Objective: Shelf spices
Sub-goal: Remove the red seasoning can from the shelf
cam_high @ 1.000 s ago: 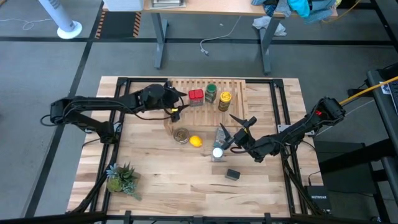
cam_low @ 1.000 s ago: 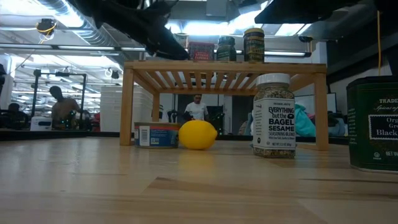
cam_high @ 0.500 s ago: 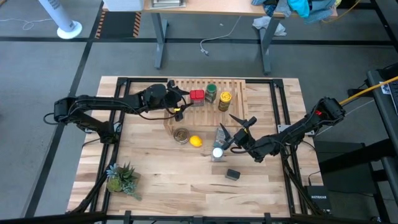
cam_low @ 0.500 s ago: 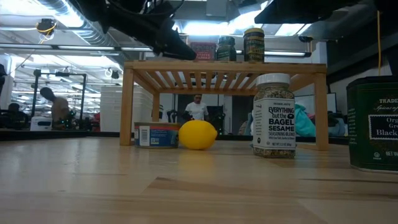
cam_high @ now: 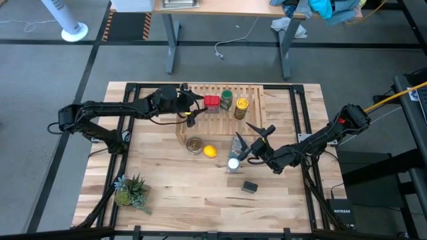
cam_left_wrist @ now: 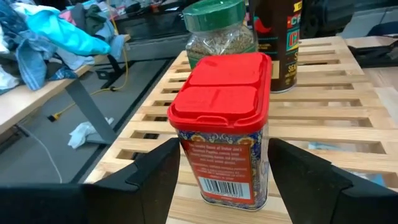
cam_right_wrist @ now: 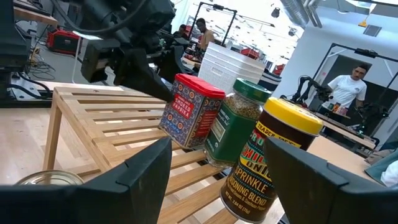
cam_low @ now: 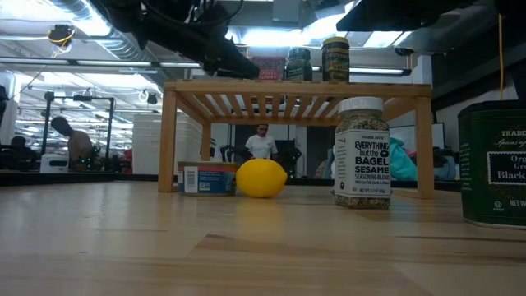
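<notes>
There's a lemon (cam_high: 209, 151) sitting right beside a silver round tin (cam_high: 194, 145) on the wooden surface (cam_high: 173, 193). A little potted plant (cam_high: 129, 191) is off near one corner.

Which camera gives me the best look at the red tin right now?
Left wrist view: the red tin fills the frame, upright on the shelf, between the open left gripper fingers. The high view shows its lid and some of its side; the low view shows most of it, but small; the right wrist view shows its side.

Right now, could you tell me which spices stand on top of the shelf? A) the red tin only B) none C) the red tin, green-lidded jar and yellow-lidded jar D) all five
C: the red tin, green-lidded jar and yellow-lidded jar stand on the shelf; the white-lidded jar and dark grey tin sit on the tabletop.
</notes>
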Robot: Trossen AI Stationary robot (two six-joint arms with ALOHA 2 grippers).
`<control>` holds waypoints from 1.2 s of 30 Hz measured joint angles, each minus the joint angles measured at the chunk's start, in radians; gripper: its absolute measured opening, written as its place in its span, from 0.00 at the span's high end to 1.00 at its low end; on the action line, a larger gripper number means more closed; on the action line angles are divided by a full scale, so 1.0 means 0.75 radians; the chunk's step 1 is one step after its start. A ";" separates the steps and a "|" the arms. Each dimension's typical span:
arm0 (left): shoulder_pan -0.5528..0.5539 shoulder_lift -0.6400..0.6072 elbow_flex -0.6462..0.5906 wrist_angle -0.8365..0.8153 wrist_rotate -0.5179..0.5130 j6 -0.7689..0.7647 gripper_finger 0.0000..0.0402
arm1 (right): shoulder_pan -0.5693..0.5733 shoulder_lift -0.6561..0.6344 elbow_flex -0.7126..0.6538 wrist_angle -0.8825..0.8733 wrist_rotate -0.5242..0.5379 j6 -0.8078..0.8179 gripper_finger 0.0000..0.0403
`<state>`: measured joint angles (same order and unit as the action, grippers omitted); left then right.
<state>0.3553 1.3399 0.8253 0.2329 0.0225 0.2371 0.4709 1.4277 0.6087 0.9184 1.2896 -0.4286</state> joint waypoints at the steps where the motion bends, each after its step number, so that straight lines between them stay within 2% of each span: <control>1: 0.002 0.007 0.000 -0.001 0.004 0.000 0.41 | 0.000 0.000 0.000 0.000 0.000 0.000 0.36; 15: 0.000 0.113 0.000 0.066 0.055 0.036 0.42 | 0.000 0.000 0.000 -0.001 0.000 0.000 0.36; 23: 0.000 0.109 0.002 0.070 0.056 0.030 0.57 | 0.000 0.000 0.000 -0.001 0.000 0.000 0.36; 30: 0.000 0.105 0.002 0.063 0.050 0.007 0.58 | 0.000 0.000 0.000 -0.001 0.002 0.000 0.36; 36: -0.019 0.037 0.001 -0.002 0.014 -0.008 0.58 | 0.001 0.000 0.000 -0.001 0.110 0.000 0.36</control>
<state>0.3413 1.3677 0.8257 0.2316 0.0330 0.2312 0.4713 1.4277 0.6086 0.9180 1.3724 -0.4286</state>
